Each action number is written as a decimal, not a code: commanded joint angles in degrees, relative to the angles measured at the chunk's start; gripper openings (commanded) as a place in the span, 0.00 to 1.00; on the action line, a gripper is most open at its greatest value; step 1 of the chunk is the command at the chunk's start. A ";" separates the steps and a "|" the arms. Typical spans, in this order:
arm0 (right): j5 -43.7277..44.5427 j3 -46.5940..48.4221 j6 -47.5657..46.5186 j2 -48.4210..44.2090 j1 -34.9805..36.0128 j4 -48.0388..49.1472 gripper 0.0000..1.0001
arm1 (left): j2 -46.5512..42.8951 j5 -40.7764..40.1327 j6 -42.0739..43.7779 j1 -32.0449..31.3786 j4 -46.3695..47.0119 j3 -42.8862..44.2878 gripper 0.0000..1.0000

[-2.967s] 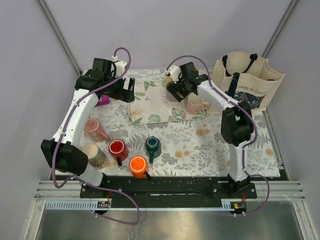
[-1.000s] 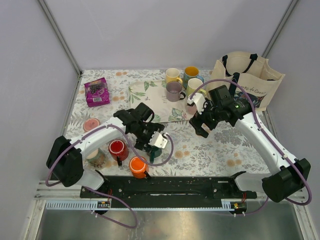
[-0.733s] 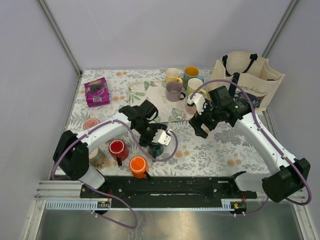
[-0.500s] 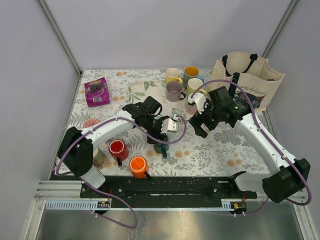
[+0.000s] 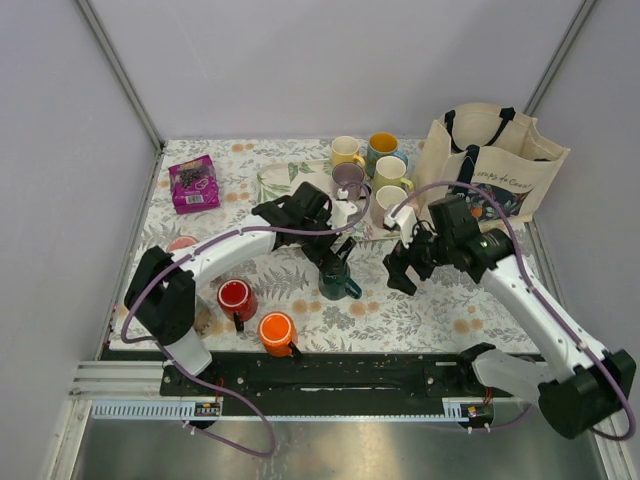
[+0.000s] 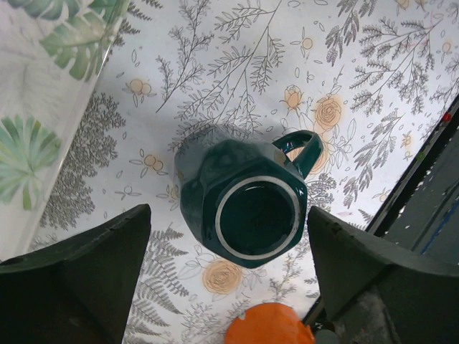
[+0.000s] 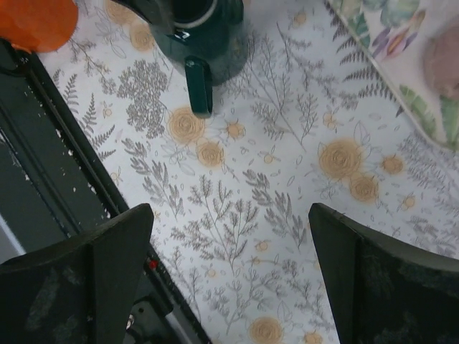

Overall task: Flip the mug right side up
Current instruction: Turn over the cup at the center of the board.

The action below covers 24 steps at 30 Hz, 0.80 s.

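The mug (image 5: 181, 243), dusty salmon-pink, shows only as a small patch at the left of the floral cloth, mostly hidden behind my left arm; which way up it stands I cannot tell. My left gripper (image 5: 335, 252) (image 6: 228, 236) hovers open over a dark green mug (image 5: 336, 282) (image 6: 242, 203) that stands upside down mid-table, its fingers (image 6: 86, 272) wide of the sides. To the right of it, my right gripper (image 5: 400, 270) (image 7: 231, 215) hangs open above bare cloth with nothing between its fingers.
A red mug (image 5: 236, 297) and an orange mug (image 5: 275, 330) stand near the front edge. Several mugs (image 5: 349, 180) cluster at the back by a leaf-print mat (image 5: 285, 190). A tote bag (image 5: 490, 170) stands back right, a purple packet (image 5: 193, 183) back left.
My left arm swung right and toward the front, and the green mug now stands further right, mid-table. My right arm drew nearer to the front.
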 commanded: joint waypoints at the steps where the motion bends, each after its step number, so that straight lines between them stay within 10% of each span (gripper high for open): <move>1: -5.05 -7.56 -3.86 -8.75 -0.27 13.22 0.99 | -4.31 -3.53 -3.83 0.17 1.68 2.49 0.95; 7: -4.15 -6.79 -0.35 -2.80 -0.27 12.01 0.99 | -8.53 -4.22 -2.50 2.18 -0.69 7.40 0.99; 16: -1.89 -7.58 2.64 4.85 6.84 19.03 1.00 | -18.47 -36.04 0.14 6.84 1.33 16.02 0.99; 24: 5.41 -3.45 11.68 13.29 14.93 25.45 1.00 | -24.53 -19.36 -1.80 11.50 0.45 7.59 0.99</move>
